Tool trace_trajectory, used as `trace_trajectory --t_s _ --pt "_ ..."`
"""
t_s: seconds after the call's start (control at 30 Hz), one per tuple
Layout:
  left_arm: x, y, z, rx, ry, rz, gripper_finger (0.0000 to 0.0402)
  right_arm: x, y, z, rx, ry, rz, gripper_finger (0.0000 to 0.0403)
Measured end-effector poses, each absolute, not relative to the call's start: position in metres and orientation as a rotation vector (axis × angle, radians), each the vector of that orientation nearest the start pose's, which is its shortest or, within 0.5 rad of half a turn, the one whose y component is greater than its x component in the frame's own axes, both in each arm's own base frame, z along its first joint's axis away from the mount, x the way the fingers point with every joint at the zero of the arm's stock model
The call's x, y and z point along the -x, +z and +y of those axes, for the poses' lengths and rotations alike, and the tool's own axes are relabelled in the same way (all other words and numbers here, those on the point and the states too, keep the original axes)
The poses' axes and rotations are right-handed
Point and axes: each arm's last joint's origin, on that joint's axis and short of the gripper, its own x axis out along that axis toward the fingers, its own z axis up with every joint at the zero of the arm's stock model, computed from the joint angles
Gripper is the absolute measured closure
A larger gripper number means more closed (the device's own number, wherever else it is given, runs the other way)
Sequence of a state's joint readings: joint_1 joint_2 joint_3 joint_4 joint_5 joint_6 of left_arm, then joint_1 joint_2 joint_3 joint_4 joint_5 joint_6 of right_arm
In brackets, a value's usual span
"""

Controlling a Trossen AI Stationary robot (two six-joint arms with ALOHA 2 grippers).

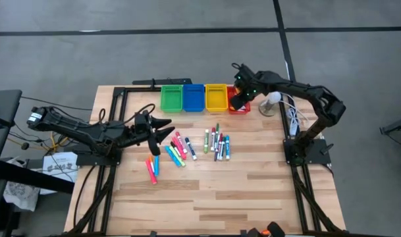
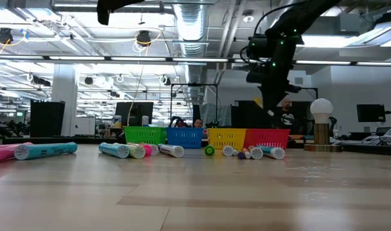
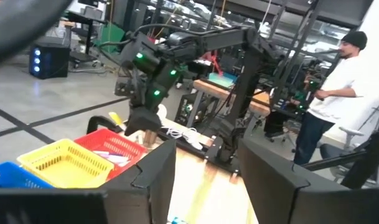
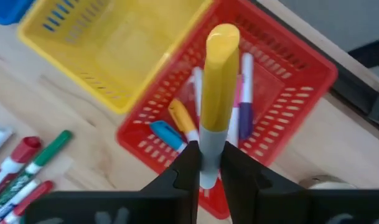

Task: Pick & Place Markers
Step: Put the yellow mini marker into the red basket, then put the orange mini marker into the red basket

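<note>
Four bins stand in a row at the table's far edge: green, blue, yellow and red. My right gripper hangs over the red bin, shut on a yellow-capped marker. Several markers lie in that bin. More markers lie flat on the wood in loose groups. My left gripper is held level at the left, above the table by the left group, open with nothing between its fingers. My right gripper pinches the marker's white barrel, at the end away from the cap, between its two fingers. The fingers slant down from above. The marker sticks out ahead along the fingers, yellow cap foremost, lifted clear above the red bin.
A small white-bulbed lamp and white cables sit at the far right by the red bin. The near half of the wooden table is bare. A person stands in the room beyond the table.
</note>
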State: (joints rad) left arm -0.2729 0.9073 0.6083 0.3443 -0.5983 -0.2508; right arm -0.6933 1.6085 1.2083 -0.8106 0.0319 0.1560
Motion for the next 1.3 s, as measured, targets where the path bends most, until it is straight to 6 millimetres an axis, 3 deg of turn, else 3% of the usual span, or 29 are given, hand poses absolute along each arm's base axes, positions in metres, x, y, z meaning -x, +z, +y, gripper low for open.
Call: trace_trajectory --t_s 0.43,0.57,0.77,1.0,1.13,1.3 --pt "-0.198 0.298 -0.039 0.253 0.322 -0.056 0.0229 -0.238 0.236 -0.200 -0.523 -0.736 1.147 0.0230" --pt "-0.193 0.294 -0.039 0.218 0.320 0.009 0.0229 -0.235 0.244 -0.191 -0.531 -0.734 1.157 0.0211" --pt "-0.181 0.292 -0.037 0.206 0.341 0.208 0.0229 -0.234 0.282 -0.155 -0.444 -0.660 1.033 0.0222" --pt "-0.173 0.300 -0.038 0.230 0.318 0.591 0.0229 -0.231 0.331 -0.102 -0.365 -0.532 0.772 0.0239" --pt "-0.169 0.295 -0.038 0.376 0.387 0.729 0.0229 -0.231 0.344 -0.077 -0.369 -0.479 0.682 0.0246" --pt "-0.166 0.281 -0.039 0.677 0.566 0.845 0.0229 -0.237 0.347 -0.049 -0.328 -0.503 0.650 0.0253"
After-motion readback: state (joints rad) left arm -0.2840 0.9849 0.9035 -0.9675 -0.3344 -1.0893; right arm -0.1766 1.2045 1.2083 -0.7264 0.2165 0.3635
